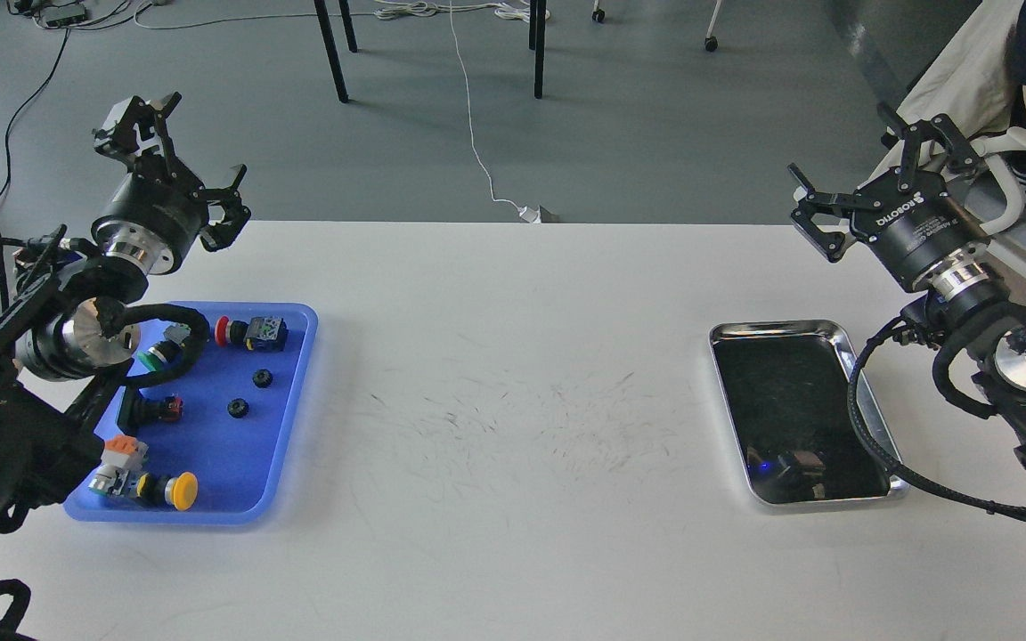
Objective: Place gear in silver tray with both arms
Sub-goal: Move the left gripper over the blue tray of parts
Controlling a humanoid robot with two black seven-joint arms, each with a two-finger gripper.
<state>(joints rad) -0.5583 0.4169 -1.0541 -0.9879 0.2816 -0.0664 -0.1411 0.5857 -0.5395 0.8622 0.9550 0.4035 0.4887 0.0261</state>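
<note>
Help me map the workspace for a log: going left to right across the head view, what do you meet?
Left gripper → blue tray holding push buttons and two small black gears → bare white table → silver tray → right gripper.

Silver tray (844,340): shiny, rectangular, rounded corners, raised rim, dark mirror-like bottom, lying flat and holding nothing on the right side of the white table (513,374). 2 small black gears (262,377) (237,408), round and ribbed, lying apart from each other in the blue tray (295,392) on the table's left side, well apart from the silver tray. Left gripper (176,147) and right gripper (865,182) raised above the table's far corners, fingers spread, holding nothing.
</note>
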